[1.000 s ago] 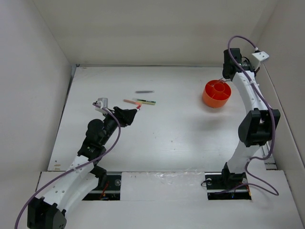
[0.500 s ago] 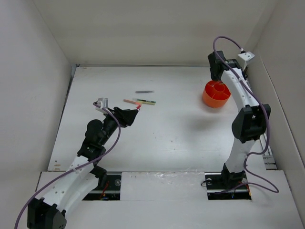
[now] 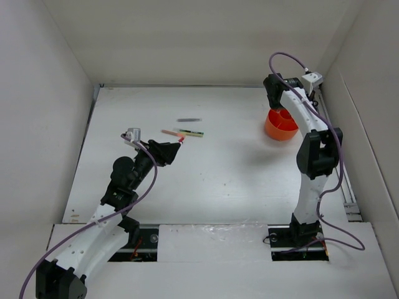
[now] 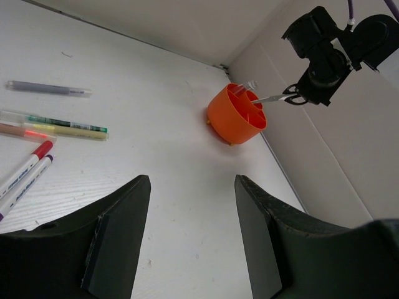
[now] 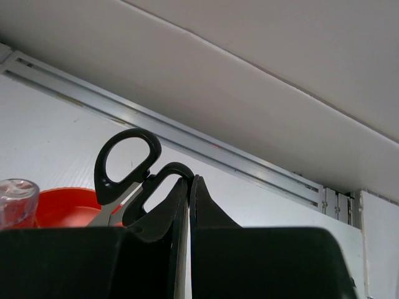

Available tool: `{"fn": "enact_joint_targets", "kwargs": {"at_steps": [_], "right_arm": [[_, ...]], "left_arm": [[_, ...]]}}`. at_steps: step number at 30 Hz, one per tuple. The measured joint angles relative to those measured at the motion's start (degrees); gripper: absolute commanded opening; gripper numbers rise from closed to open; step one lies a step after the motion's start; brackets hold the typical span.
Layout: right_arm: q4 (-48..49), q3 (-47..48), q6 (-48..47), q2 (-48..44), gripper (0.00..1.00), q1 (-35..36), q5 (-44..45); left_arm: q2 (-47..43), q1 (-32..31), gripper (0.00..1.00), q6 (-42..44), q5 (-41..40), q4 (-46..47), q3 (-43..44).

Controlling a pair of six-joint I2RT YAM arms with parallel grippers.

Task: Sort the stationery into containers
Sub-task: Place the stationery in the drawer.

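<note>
White-walled table (image 3: 218,180): the right gripper (image 5: 188,180), clamped on the scissors (image 5: 126,133), has swung left to the far edge of the orange organiser (image 3: 280,129), so a drop looks close. The left gripper (image 4: 190,187) hovers half-open and empty near the pens (image 3: 184,132), far left.
</note>
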Motion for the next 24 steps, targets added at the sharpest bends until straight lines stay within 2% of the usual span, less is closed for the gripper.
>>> {"fn": "enact_joint_targets", "kwargs": {"at_steps": [5, 9, 10, 13, 17, 22, 23, 24], "right_arm": [[-0.39, 0.48, 0.92, 0.02, 0.02, 2.29, 0.61], [-0.59, 1.92, 1.20, 0.11, 0.20, 4.59, 1.18], [-0.63, 2.29, 1.27, 0.11, 0.28, 5.01, 1.29], [-0.59, 3.04, 1.53, 0.11, 0.36, 6.03, 1.68], [-0.68, 3.45, 1.53, 0.11, 0.42, 6.54, 2.29], [-0.76, 4.46, 1.64, 0.11, 0.43, 7.15, 2.47], [-0.68, 4.79, 1.38, 0.04, 0.40, 7.39, 2.29], [-0.28, 4.90, 0.26, -0.15, 0.28, 7.82, 1.97]], "left_arm": [[0.00, 0.00, 0.53, 0.00, 0.00, 0.00, 0.00], [0.00, 0.00, 0.55, 0.00, 0.00, 0.00, 0.00], [0.00, 0.00, 0.55, 0.00, 0.00, 0.00, 0.00], [0.02, 0.00, 0.55, 0.00, -0.04, 0.00, 0.00], [0.02, 0.00, 0.55, 0.00, -0.04, -0.02, 0.00], [0.02, 0.00, 0.55, 0.00, -0.22, 0.00, 0.00], [0.04, 0.00, 0.55, 0.00, -0.33, 0.00, 0.00], [0.11, 0.00, 0.55, 0.04, -0.48, 0.00, 0.00]]}}
